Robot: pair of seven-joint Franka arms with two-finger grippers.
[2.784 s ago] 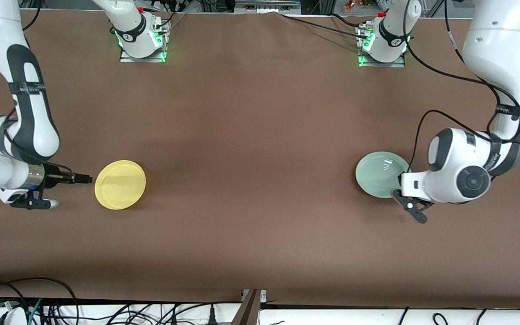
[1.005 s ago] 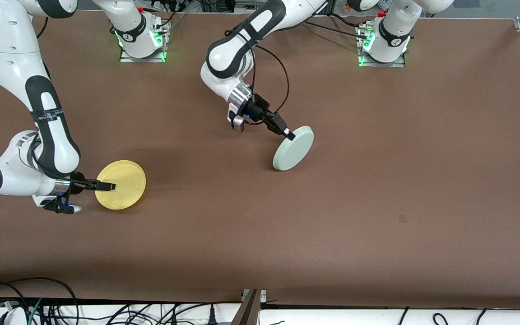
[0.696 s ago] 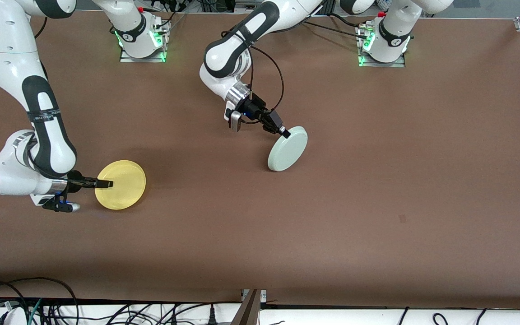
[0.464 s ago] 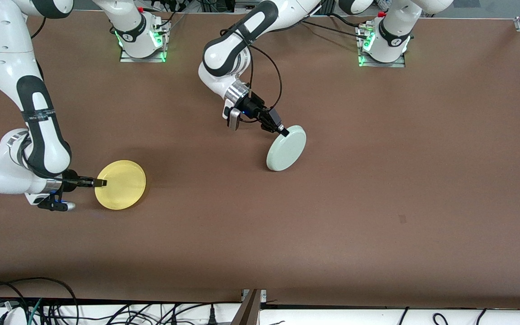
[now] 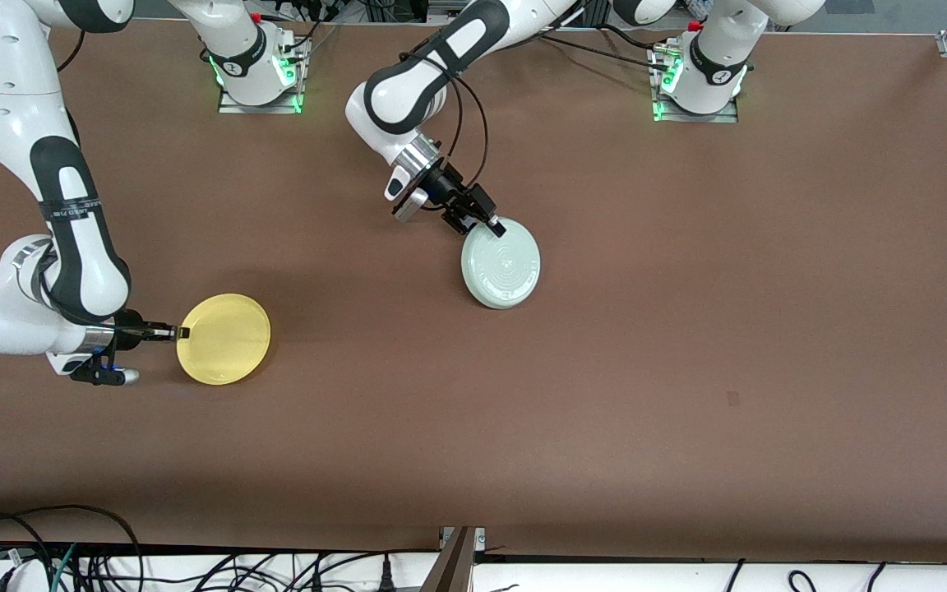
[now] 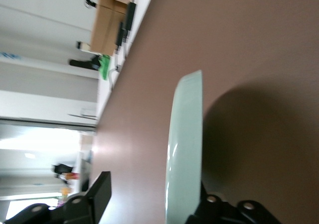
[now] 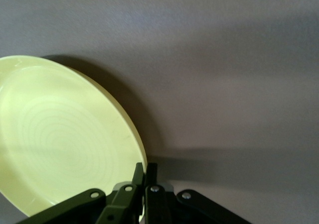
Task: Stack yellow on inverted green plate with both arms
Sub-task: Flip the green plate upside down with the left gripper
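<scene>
The pale green plate point(image 5: 501, 263) is upside down, tilted and off the table, near the table's middle, its ringed underside facing up. My left gripper point(image 5: 486, 220) is at the plate's rim on the side toward the bases, and it is open. In the left wrist view the green plate point(image 6: 184, 149) shows edge-on beside one finger, with a wide gap to the other finger of the left gripper point(image 6: 154, 196). The yellow plate point(image 5: 224, 339) sits toward the right arm's end, nearer the front camera. My right gripper point(image 5: 180, 333) is shut on its rim. The right wrist view shows the right gripper point(image 7: 144, 171) pinching the yellow plate point(image 7: 60, 139).
The two arm bases point(image 5: 260, 78) point(image 5: 695, 82) stand along the table edge farthest from the front camera. Cables point(image 5: 71, 559) hang below the table edge nearest that camera. A small dark mark point(image 5: 733, 399) is on the brown table toward the left arm's end.
The green plate, held tilted on its edge before, now is inverted but still tilted and off the table, and my left gripper has opened off it. My right gripper has shut on the yellow plate's rim.
</scene>
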